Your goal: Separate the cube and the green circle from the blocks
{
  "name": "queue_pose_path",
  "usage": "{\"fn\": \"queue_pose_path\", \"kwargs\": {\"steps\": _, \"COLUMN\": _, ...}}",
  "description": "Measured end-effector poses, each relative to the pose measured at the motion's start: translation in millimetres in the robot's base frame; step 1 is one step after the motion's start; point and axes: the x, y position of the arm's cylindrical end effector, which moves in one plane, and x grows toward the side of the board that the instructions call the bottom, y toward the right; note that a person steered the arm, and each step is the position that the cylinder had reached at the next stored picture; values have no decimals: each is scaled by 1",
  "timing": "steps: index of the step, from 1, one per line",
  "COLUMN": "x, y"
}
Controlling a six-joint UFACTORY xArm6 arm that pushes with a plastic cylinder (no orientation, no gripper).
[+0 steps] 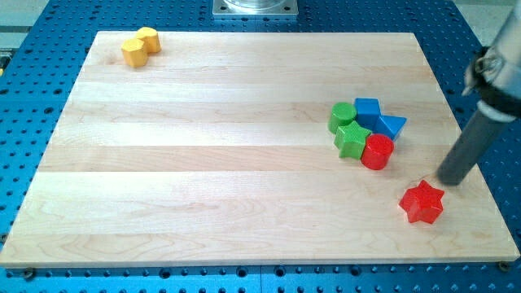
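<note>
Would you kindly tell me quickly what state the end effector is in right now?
No jaws here: the end effector is a bare rod holding nothing.
My tip touches no block; it sits at the view's right, up and right of the red star.

We see a pale wooden bench [203, 163] lying on a blue perforated base [32, 32], with a grey metal mount [255, 7] at the view's top edge. Near the bench's top left corner we find two yellow blocks [140, 46] touching each other; their exact shapes we cannot tell for sure. Towards the view's bottom right a red star [422, 202] lies alone, near the bench's right edge.
</note>
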Motion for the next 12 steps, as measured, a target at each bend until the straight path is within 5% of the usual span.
{"fn": "queue_pose_path", "kwargs": {"steps": 1, "x": -46, "y": 29}}
{"fn": "queue_pose_path", "kwargs": {"steps": 3, "x": -104, "y": -35}}
{"fn": "queue_pose_path", "kwargs": {"steps": 12, "x": -87, "y": -305}}
